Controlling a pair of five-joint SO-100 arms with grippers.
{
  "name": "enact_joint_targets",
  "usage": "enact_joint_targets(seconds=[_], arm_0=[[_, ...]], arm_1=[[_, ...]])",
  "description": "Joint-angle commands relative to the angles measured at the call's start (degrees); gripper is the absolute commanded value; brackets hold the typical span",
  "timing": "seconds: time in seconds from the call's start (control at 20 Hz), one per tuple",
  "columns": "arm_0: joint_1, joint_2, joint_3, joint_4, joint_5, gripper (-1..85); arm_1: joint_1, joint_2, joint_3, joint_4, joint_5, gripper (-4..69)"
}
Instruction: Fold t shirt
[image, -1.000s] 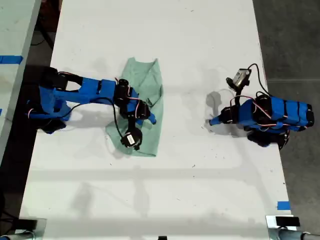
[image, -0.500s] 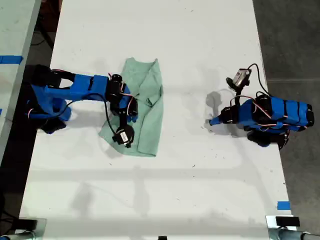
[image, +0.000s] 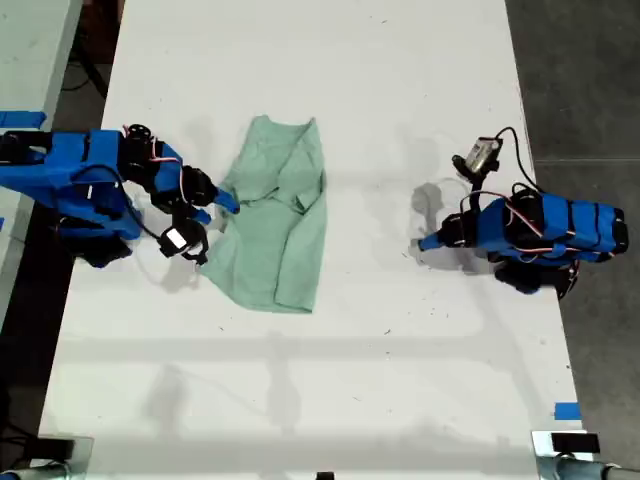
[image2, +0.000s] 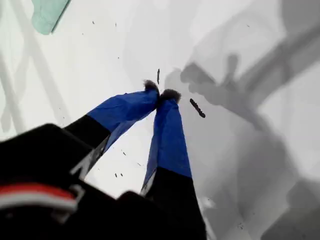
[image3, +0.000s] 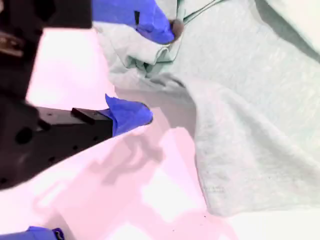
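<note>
Second wrist view shows my second gripper (image3: 152, 70) with its two blue-taped fingers apart, nothing pinched between them. One fingertip (image3: 159, 29) sits over a bunched edge of the t shirt (image3: 250, 110); the other fingertip (image3: 131, 115) is over the bare table (image3: 65, 80), just beside the cloth edge. Whether the upper tip touches the fabric I cannot tell. The mint-green cloth fills the far side of this picture, with a raised fold near the gripper.

First wrist view shows my first gripper (image2: 161, 95) with its blue fingers closed tip against tip, holding nothing, over the white table (image2: 260, 150). A small corner of the green t shirt (image2: 47, 15) shows far away in the upper left of this frame, well apart from the tips.

In the exterior view, the t shirt (image: 275, 225) lies on the white table (image: 350, 380) a little left of the frame's centre, wrinkled, its upper part narrower and its lower part spread wider. My second gripper (image: 222, 198) is at the shirt's left edge, its arm (image: 70, 175) reaching in from the frame's left side. My first gripper (image: 428, 243) is at the right of the frame, well apart from the shirt, with its arm (image: 550, 230) folded near the table's right edge.
</note>
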Motion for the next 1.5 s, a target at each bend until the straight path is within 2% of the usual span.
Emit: enact_joint_targets(seconds=[0.0, 0.2, 0.45, 0.5, 0.6, 0.65, 0.75, 0.85, 0.95, 1.1, 1.2, 1.35, 1.45], arm_0=[[-0.35, 6.42, 7.91, -6.24, -0.79, 18.9], [0.35, -1.14, 8.96, -11.78, -0.26, 20.0], [1.93, -0.79, 8.53, -15.03, 0.09, 14.3], [2.37, -1.85, 8.17, -16.00, 0.09, 12.2], [2.81, -5.45, 6.24, -16.70, 0.18, -0.2], [3.25, -7.56, 4.39, -16.08, 0.44, -0.3], [3.96, -14.06, -3.96, -9.58, 0.88, -0.3], [4.92, -26.81, -21.36, 2.90, 2.11, -0.3], [6.50, -44.82, -48.34, 16.08, 5.63, -0.3], [7.12, -66.18, -83.32, 18.28, 14.68, -0.3], [6.68, -70.58, -84.20, 16.08, 14.68, -0.3], [10.46, -77.34, -84.11, 7.65, 16.26, 20.9], [11.07, -81.12, -83.85, 4.75, 17.93, 36.1]], arm_1=[[-0.35, 0.62, 3.43, 0.26, -0.53, 2.4], [-0.35, 0.62, 3.43, 0.26, -0.35, 2.4], [-0.26, 0.62, 3.43, 0.26, -0.44, 2.4], [-0.26, 0.62, 3.43, 0.26, -0.44, 2.4], [-0.26, 0.62, 3.43, 0.26, -0.44, 2.4], [-0.35, 0.62, 3.43, 0.26, -0.44, 2.4], [-0.35, 0.62, 3.43, 0.26, -0.44, 2.4], [-0.26, 0.62, 3.43, 0.26, -0.44, 2.4], [-0.18, 0.62, 3.43, 0.26, -0.53, 2.4], [-0.18, 0.62, 3.43, 0.26, -0.53, 2.4], [-0.18, 0.62, 3.43, 0.26, -0.79, 2.4], [0.00, 0.62, 3.43, 0.26, -1.32, 2.4], [0.00, 0.62, 3.43, 0.26, -1.23, 2.4]])
